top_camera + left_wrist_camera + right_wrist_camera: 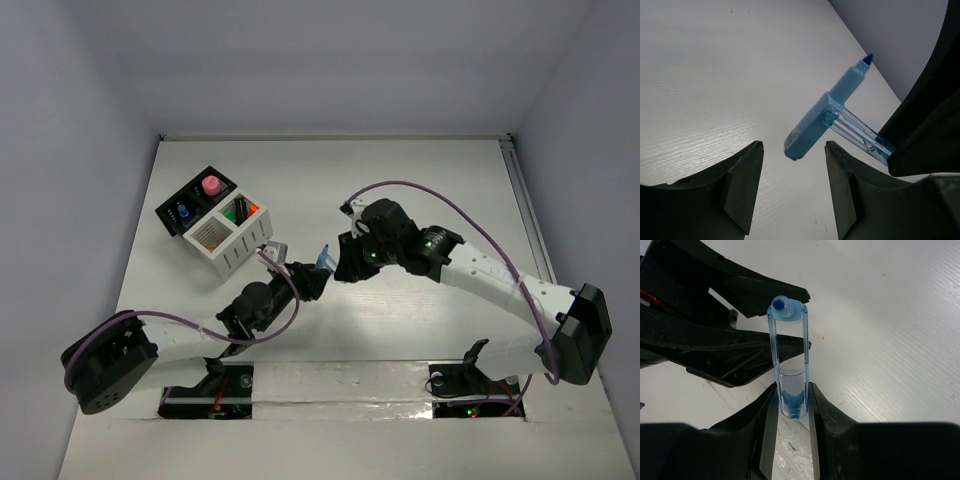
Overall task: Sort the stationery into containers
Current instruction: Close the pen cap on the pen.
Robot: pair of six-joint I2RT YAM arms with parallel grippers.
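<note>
Marker [812, 127], blue, clenched at its clear clip end by the right gripper [791, 392], pointed its barrel butt between the parted, empty jaws of the left gripper [794, 167].

You are looking into a robot lab. A plain white table [400, 330] is shut in by bare pale walls [330, 70] at 9, 12 and 3 o'clock, like a test box. Two robot arms are bolted to the table edge at 6 o'clock, the left arm [180, 340] and the right arm [490, 275]. Purple wires [410, 184] loop along both. Small desk boxes [240, 255] sit at 10 o'clock.
</note>
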